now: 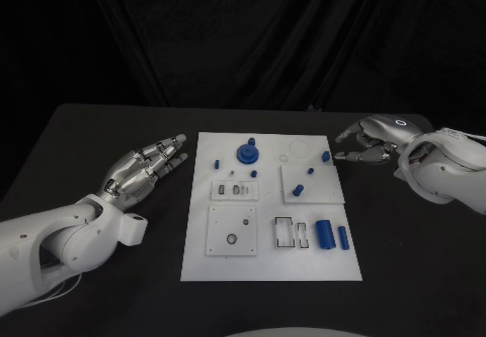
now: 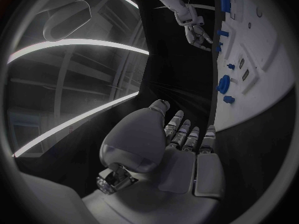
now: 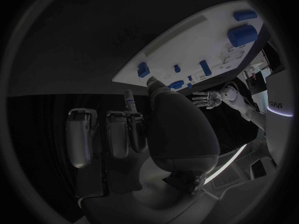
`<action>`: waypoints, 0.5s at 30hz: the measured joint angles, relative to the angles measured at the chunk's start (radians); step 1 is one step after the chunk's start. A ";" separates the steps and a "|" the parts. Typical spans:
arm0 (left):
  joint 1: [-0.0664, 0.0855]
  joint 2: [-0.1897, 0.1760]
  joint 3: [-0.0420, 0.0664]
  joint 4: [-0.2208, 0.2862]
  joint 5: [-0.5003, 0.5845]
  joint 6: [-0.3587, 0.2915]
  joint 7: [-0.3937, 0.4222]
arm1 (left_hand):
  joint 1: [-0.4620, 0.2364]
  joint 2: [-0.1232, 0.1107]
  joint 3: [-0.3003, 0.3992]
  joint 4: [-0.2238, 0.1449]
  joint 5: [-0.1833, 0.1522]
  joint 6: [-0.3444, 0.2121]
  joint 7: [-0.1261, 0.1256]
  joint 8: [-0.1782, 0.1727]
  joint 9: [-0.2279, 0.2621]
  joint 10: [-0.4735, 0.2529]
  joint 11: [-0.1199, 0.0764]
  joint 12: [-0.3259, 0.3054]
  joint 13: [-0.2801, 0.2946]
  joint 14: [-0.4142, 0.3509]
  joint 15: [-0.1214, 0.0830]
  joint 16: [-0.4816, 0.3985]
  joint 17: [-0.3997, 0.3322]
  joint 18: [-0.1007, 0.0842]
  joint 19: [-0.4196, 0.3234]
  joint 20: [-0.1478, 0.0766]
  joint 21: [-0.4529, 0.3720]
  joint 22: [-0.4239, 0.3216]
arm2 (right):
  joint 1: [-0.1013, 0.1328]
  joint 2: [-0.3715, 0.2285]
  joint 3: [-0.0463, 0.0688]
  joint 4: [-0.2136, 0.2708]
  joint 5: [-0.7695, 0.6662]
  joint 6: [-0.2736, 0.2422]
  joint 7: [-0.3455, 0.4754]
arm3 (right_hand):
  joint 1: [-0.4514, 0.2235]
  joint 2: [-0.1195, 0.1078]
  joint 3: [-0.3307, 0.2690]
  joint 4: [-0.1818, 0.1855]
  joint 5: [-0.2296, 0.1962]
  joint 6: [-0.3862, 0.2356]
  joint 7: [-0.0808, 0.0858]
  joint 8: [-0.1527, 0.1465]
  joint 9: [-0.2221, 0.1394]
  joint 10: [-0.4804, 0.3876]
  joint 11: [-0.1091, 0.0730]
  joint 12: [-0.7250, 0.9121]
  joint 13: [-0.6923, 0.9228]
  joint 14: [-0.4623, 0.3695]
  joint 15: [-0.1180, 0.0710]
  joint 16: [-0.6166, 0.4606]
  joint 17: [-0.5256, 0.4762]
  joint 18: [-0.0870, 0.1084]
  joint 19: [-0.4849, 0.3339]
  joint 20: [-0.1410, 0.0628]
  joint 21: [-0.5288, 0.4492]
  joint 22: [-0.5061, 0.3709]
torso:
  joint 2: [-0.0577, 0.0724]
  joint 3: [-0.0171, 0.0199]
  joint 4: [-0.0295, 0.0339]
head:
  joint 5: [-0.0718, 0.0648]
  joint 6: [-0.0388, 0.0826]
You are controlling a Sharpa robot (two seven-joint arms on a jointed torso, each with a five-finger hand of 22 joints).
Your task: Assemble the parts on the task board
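The white task board [image 1: 268, 263] lies in the middle of the black table. On it are a round blue piece [image 1: 246, 152] at the far left, several small blue pegs such as one [image 1: 298, 189] in the middle, and two blue cylinders [image 1: 324, 234] at the near right. My left hand [image 1: 147, 168] hovers open just left of the board, fingers stretched toward its far corner. My right hand [image 1: 366, 144] hovers at the board's far right edge with bent, parted fingers, holding nothing, next to a small blue peg [image 1: 325, 156]. The left wrist view shows the board [image 2: 261, 45] and the right hand [image 2: 196, 35].
White sub-plates [image 1: 232, 229] with slots and holes sit on the board, along with a thin white ring [image 1: 300, 147] at the far side. Black table [image 1: 101, 133] surrounds the board, and a dark curtain hangs behind it.
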 measured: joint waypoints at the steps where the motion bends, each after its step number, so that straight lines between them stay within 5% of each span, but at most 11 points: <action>1: 0.000 0.000 0.000 0.000 0.000 0.000 0.000 | 0.000 0.000 0.003 0.000 0.000 0.000 0.000 0.000 0.000 0.002 0.002 0.000 0.000 0.000 0.000 0.000 0.000 0.000 0.000 0.000 0.000 0.000 | -0.002 0.003 0.000 -0.003 0.000 0.000 0.001 | 0.000 0.000 0.000 0.000 0.000 0.000 0.000 0.000 0.000 0.000 0.000 0.000 0.000 0.000 0.000 0.000 0.000 0.000 0.000 0.000 0.000 0.000 | 0.000 -0.0002 0.0004 | -0.001 0.000; 15: 0.000 0.003 0.000 -0.007 0.000 0.005 0.000 | 0.000 0.000 0.005 0.000 0.000 0.004 0.004 0.000 0.000 0.004 0.004 0.000 0.000 0.000 0.000 0.000 0.000 0.000 0.004 0.004 0.000 0.000 | -0.022 0.032 0.000 -0.028 -0.001 -0.002 0.014 | 0.008 0.000 0.000 0.000 0.011 0.007 0.007 0.006 -0.002 0.000 0.000 0.000 0.000 0.000 0.000 0.000 0.000 0.000 0.000 0.000 -0.006 0.000 | -0.002 -0.0010 0.0016 | -0.001 -0.002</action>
